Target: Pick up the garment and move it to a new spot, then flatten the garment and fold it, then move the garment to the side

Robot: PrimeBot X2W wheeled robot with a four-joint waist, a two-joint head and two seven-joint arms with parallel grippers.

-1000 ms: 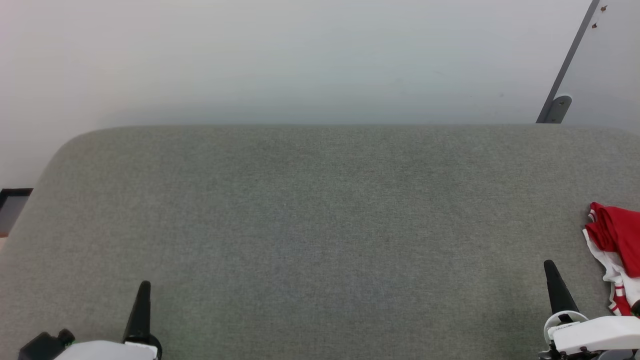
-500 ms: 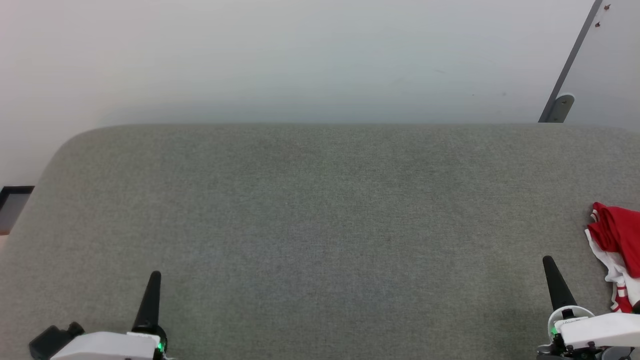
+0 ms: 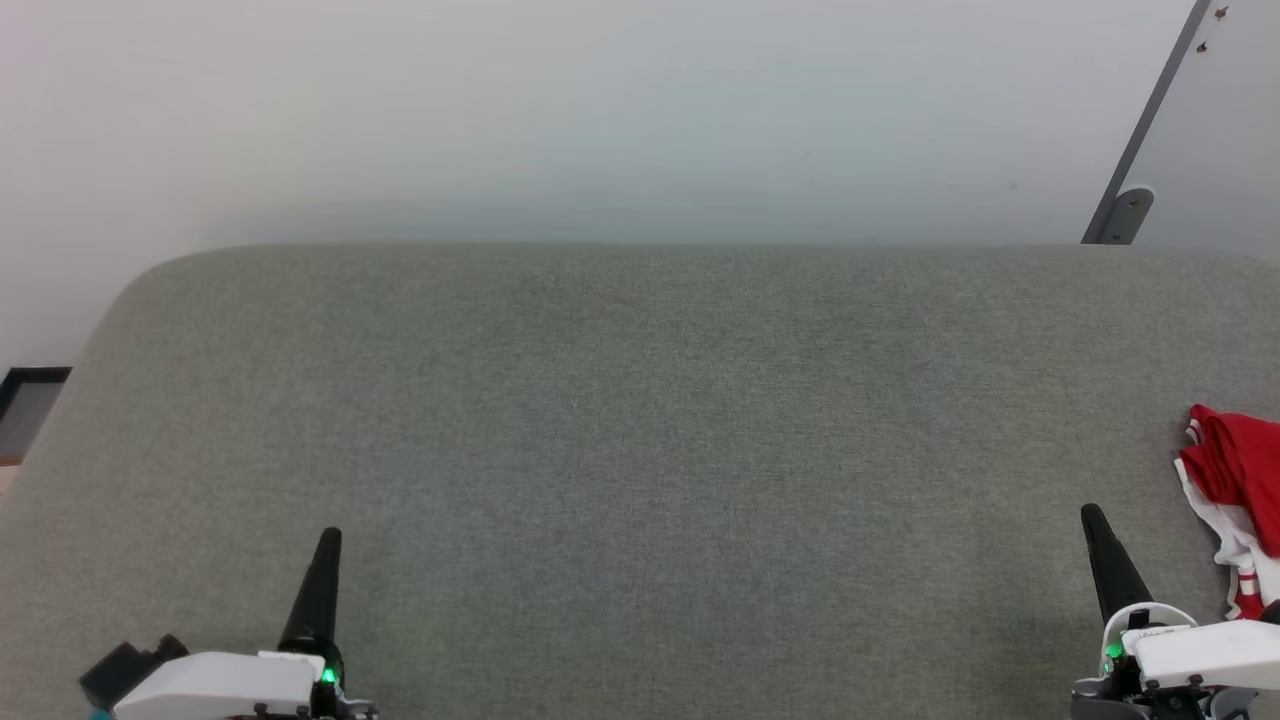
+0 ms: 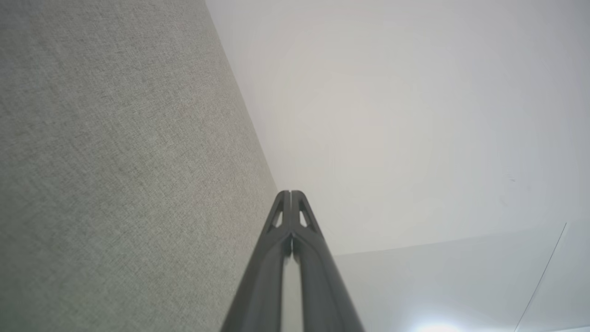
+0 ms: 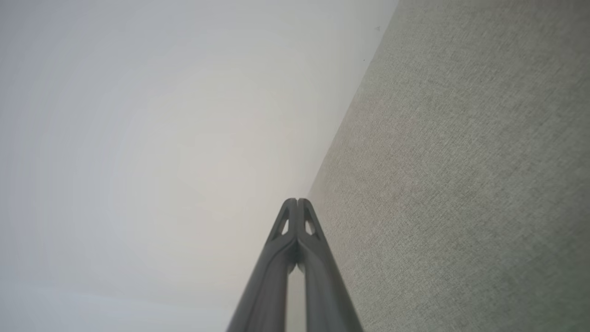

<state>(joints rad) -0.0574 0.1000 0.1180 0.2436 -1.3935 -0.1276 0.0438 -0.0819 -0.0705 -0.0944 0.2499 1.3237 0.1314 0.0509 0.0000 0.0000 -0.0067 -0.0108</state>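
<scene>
Jaws first: those of the left gripper (image 3: 328, 540) are pressed tip to tip with nothing between them. Those of the right gripper (image 3: 1092, 515) are likewise closed and empty. Both grippers hang low over the near edge of the grey fabric-covered counter (image 3: 640, 400), one toward each front corner. Just beyond the right gripper, at the counter's right edge, lies the garment (image 3: 1235, 465). It is a crumpled heap of red cloth over white with striped trim, partly cut off by the frame and apart from the fingers. It looks light, soft and limp, so it should sag and unfold when lifted, and the smooth jersey cloth may slip from a shallow pinch. A sensible hold, I judge, is a deep pinch on a thick raised fold or a trimmed hem at the heap's near side, jaws opened first.
</scene>
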